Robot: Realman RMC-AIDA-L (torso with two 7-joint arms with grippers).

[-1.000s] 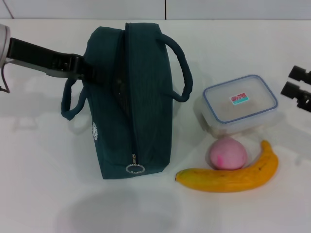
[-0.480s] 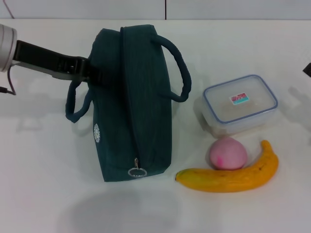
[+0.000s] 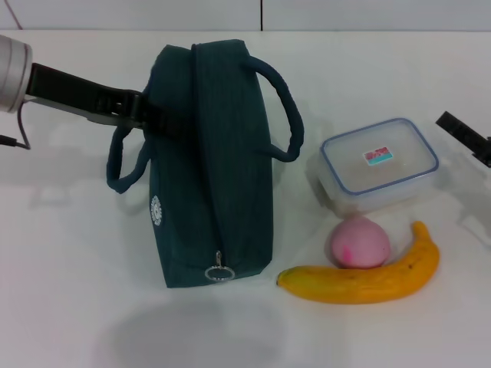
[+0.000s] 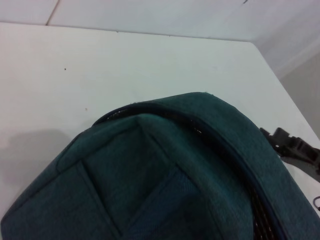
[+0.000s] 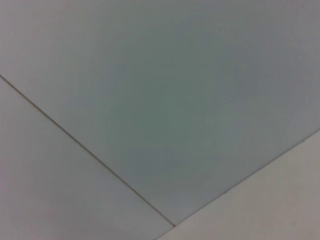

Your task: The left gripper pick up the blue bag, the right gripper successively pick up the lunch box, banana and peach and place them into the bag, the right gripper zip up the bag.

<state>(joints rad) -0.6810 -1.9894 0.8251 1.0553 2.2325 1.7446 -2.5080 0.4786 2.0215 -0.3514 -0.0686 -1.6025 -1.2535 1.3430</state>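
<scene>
Since a second ago the blue bag (image 3: 211, 165) has stayed nearly in place, the left gripper (image 3: 146, 115) clamping its far-left side; that hold could slip, while the right gripper (image 3: 464, 134), grip state unclear, waits far right.

blue bag (image 3: 211, 161) left of lunch box (image 3: 379, 162); peach (image 3: 359, 242) between box and banana (image 3: 364, 276).

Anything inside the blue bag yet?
Cannot tell: the blue bag is unzipped but its opening has mostly fallen closed, so its inside is covered. The lunch box, peach and banana all lie outside on the table.
</scene>
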